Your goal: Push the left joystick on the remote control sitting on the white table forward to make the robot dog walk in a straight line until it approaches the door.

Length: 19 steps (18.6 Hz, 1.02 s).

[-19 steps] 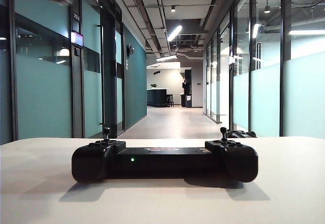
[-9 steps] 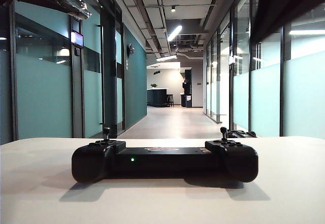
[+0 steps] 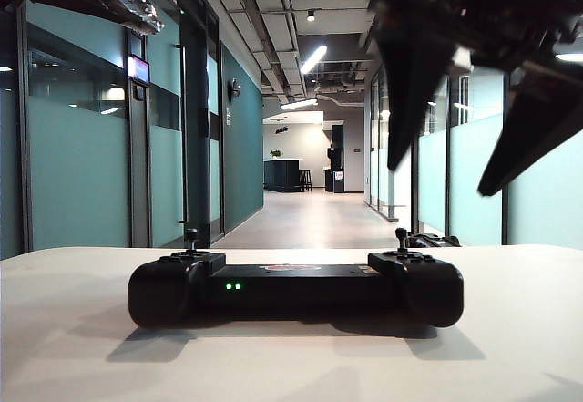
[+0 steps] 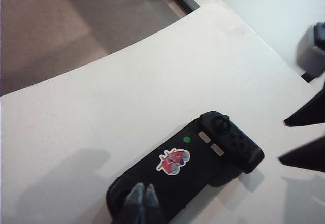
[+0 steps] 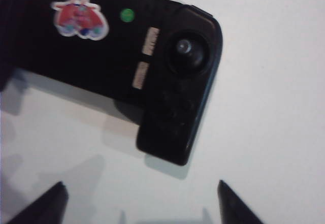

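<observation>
The black remote control (image 3: pixel 291 288) lies across the white table (image 3: pixel 82 347), with two green lights lit on its front. Its left joystick (image 3: pixel 191 235) stands upright and nothing touches it in the exterior view. My left gripper (image 4: pixel 142 192) is shut, held high above the table at the upper left of the exterior view. My right gripper (image 3: pixel 440 179) hangs open above the right end (image 5: pixel 172 107), holding nothing. A small dark shape (image 3: pixel 435 240) past the table's far edge may be the robot dog; it is too small to tell.
The right thumbstick (image 5: pixel 184 46) stands free beside a pinkish-red sticker (image 5: pixel 80 18). Beyond the table a long corridor (image 3: pixel 310 220) runs between glass walls (image 3: pixel 82 147) to a far room. Bare tabletop (image 4: pixel 101 97) surrounds the controller.
My right gripper has swung down into the upper right of the exterior view and opened wide. A second green light has come on. The controller has not moved.
</observation>
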### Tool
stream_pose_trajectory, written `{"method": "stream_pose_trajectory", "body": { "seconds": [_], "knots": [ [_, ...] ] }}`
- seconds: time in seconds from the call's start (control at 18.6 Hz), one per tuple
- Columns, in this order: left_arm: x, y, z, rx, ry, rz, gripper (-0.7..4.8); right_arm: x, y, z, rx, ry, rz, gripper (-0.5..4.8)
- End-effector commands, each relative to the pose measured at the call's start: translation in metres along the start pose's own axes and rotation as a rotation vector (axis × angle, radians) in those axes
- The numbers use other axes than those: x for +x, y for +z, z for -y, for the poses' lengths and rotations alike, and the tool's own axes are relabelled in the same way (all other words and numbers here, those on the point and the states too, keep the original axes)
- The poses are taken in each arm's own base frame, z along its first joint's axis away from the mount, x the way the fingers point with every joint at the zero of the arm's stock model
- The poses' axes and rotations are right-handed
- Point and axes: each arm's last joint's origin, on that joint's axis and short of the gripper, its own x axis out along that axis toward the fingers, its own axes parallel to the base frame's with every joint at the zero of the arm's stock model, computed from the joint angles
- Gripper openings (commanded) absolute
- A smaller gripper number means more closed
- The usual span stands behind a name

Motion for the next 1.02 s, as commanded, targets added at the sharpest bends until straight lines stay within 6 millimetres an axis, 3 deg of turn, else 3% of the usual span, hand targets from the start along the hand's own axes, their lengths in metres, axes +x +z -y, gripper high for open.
{"method": "stream_pose_trajectory", "body": {
  "seconds": [0.05,0.54,1.02],
  "knots": [
    [-0.001,0.002,0.001,0.011,-0.008,0.015,-0.05,0.008,0.003,-0.001,0.000,-0.021,-0.011,4.30],
    [-0.001,0.002,0.002,0.011,-0.034,0.013,-0.05,0.053,0.011,-0.002,-0.028,-0.068,-0.100,4.26],
    [-0.001,0.002,0.002,0.011,-0.034,0.013,-0.05,0.079,0.017,-0.002,-0.041,-0.074,-0.115,4.26]
  ]
}}
